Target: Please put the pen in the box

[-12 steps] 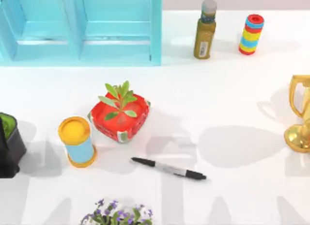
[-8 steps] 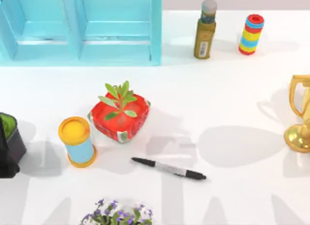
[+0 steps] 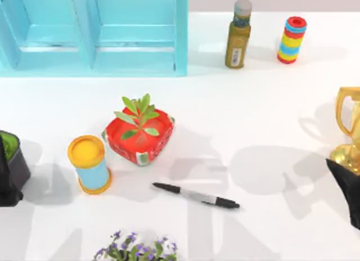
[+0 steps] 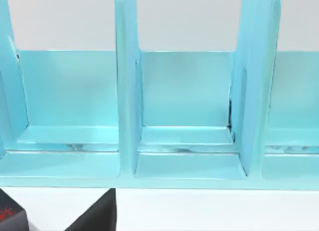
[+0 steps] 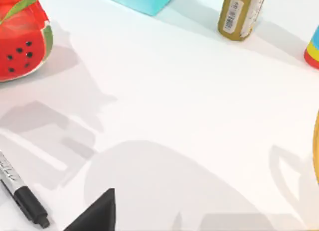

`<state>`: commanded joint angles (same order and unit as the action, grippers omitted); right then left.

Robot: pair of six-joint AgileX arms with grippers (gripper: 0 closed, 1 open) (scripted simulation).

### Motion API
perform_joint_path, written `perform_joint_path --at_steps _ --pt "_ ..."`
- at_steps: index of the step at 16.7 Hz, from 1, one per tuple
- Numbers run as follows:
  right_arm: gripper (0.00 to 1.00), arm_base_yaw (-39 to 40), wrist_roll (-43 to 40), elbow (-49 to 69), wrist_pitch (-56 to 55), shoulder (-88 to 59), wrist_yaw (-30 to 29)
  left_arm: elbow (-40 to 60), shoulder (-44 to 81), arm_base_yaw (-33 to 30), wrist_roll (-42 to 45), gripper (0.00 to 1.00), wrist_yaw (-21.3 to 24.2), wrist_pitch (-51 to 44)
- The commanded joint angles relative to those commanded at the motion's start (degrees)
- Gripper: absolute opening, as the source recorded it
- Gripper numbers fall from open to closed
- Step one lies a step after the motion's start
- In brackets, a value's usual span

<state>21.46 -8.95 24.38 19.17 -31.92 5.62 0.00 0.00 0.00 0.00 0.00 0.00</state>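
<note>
The pen (image 3: 196, 195) lies flat on the white table near the front middle, black with a grey barrel, its cap end pointing right. It is also seen in the right wrist view as the pen (image 5: 20, 190). The box (image 3: 93, 33) is a light blue open case with upright dividers at the back left. Its compartments face the left wrist view as the box (image 4: 184, 116). My right gripper (image 3: 347, 190) is a dark shape at the right edge, well to the right of the pen. A dark part of my left gripper (image 4: 94, 218) sits in front of the box.
A red watermelon planter (image 3: 139, 134) stands behind and to the left of the pen, and a yellow-lidded blue can (image 3: 90, 164) stands to the left of the pen. At the back right are an olive bottle (image 3: 238, 36) and a striped stack (image 3: 291, 40). A gold trophy (image 3: 349, 126) is far right, purple flowers (image 3: 135, 250) at the front, and a dark green-topped object (image 3: 10, 165) far left.
My right gripper has come into the top view at the right edge, in front of the trophy, and the shadows on the table have shifted. The pen has not moved.
</note>
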Motion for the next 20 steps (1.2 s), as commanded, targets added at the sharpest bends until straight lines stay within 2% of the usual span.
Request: perform_joint_path --at_steps 5,10,15,20 --pt "1.00 13.0 -7.4 22.0 16.6 -32.5 2.6 0.0 0.0 0.0 0.0 1.00 0.0 0.0" --pt "1.00 20.9 -13.8 44.0 32.8 -61.3 3.8 0.0 0.0 0.0 0.0 1.00 0.0 0.0" --pt "1.00 23.1 -18.5 63.2 45.5 -80.7 3.6 0.0 0.0 0.0 0.0 1.00 0.0 0.0" --pt "1.00 21.5 -21.1 77.0 53.0 -92.0 2.5 0.0 0.0 0.0 0.0 1.00 0.0 0.0"
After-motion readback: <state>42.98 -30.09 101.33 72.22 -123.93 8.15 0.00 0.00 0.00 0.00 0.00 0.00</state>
